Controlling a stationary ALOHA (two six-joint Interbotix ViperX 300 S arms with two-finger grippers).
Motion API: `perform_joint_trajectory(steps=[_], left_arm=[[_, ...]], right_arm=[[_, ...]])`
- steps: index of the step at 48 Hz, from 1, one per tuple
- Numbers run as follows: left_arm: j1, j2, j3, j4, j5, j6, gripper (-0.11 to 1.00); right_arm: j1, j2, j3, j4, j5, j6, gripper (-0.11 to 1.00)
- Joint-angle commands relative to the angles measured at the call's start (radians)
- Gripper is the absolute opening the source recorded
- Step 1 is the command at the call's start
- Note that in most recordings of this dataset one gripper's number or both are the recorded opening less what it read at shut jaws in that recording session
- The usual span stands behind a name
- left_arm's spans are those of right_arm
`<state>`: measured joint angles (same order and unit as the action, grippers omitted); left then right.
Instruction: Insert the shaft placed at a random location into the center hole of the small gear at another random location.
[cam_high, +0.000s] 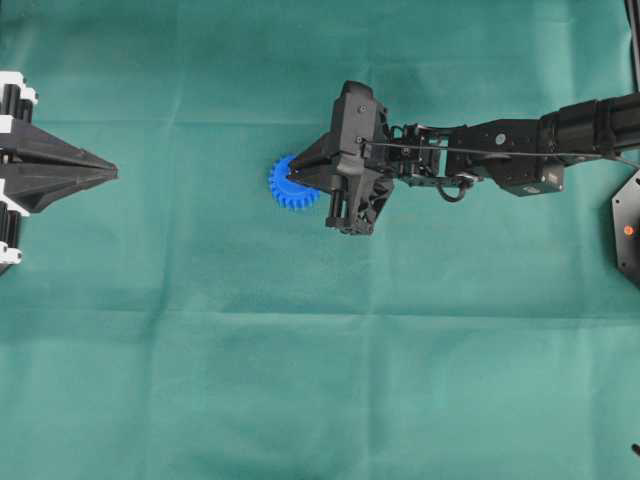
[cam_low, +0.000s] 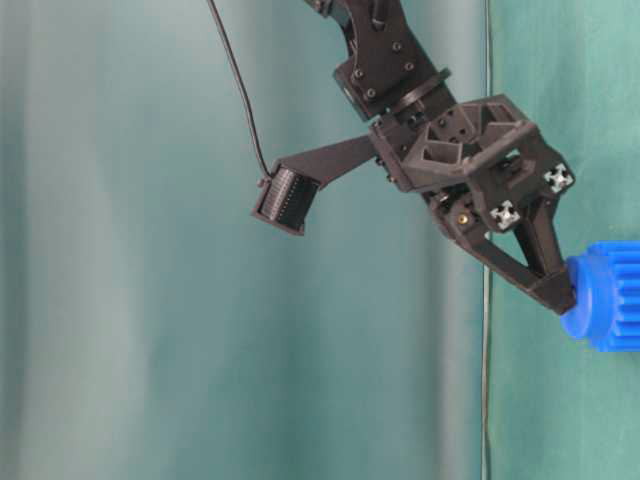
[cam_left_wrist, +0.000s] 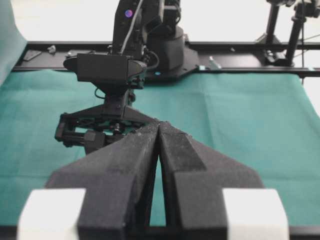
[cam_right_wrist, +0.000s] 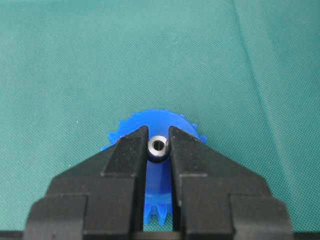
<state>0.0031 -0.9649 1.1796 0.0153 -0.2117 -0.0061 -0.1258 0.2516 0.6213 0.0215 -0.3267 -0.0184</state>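
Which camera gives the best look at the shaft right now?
The right wrist view: the shaft shows end-on, pinched between the right gripper fingertips over the small gear. Overhead and table-level views show only gripper and gear, the shaft hidden. The left wrist view shows neither shaft nor gear.

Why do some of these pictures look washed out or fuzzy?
Left wrist view: the background behind the cloth is blown out white, and the near left tool is soft. Table-level view: the left half is a blurry haze. Right wrist view: the shaft and gear are sharp.
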Motion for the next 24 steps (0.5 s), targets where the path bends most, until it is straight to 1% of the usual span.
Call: perform_joint_trajectory(steps=[1, 11, 13, 15, 17, 24], left_arm=[[0.002, 0.006, -0.023, 0.002, -0.005, -0.002, 0.0], [0.002, 0.008, -0.023, 0.002, -0.005, -0.003, 0.0], [0.002, 0.008, -0.021, 0.002, -0.005, -0.003, 0.0], [0.002, 0.008, -0.023, 0.002, -0.005, -0.003, 0.0], [0.002, 0.008, -0.023, 0.003, -0.005, -0.003, 0.0], [0.002, 0.006, -0.021, 0.002, -0.005, -0.003, 0.0]], right_arm=[[-0.003, -0.015, -0.015, 0.003, -0.003, 0.0, 0.12], [-0.003, -0.034, -0.009, 0.003, -0.003, 0.0, 0.13], [-0.003, -0.04, -0.008, 0.005, -0.003, 0.0, 0.16], [-0.002, -0.046, -0.008, 0.003, -0.002, 0.0, 0.23], [-0.002, -0.055, -0.008, 0.003, -0.003, -0.002, 0.34], [0.009, -0.081, -0.008, 0.002, -0.002, -0.002, 0.77]])
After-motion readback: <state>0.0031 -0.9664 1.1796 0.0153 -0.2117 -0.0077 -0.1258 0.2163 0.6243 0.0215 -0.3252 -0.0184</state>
